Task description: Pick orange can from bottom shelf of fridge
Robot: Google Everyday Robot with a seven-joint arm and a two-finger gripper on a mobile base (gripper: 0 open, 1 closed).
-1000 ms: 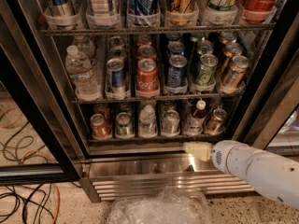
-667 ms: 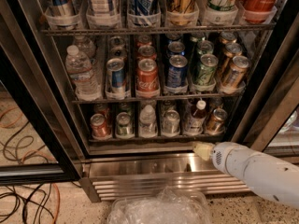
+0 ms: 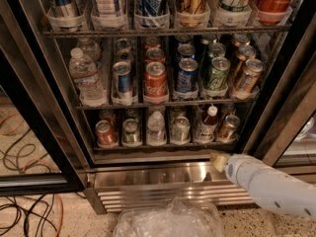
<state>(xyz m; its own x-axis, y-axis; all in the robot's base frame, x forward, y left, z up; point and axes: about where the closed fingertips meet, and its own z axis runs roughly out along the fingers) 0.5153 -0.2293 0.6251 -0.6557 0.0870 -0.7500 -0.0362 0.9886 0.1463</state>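
Gripper: your gripper [image 3: 219, 161] sits low at the fridge's [image 3: 148, 176] steel sill, below the bottom shelf [image 3: 163, 144].
Grip: you cannot tell whether it is wide or narrow.
Orange can: the orange can [image 3: 228, 127] stands upright at the shelf's right end, beside a white-capped bottle [image 3: 207, 125], just above your gripper and apart from it.

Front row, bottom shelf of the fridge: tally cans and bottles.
Cans: 4 (red can, green-silver can, silver can, orange can)
Bottles: 2 (clear bottle, white-capped bottle)
Total: 6
Gripper: below the bottom shelf, near the orange can.
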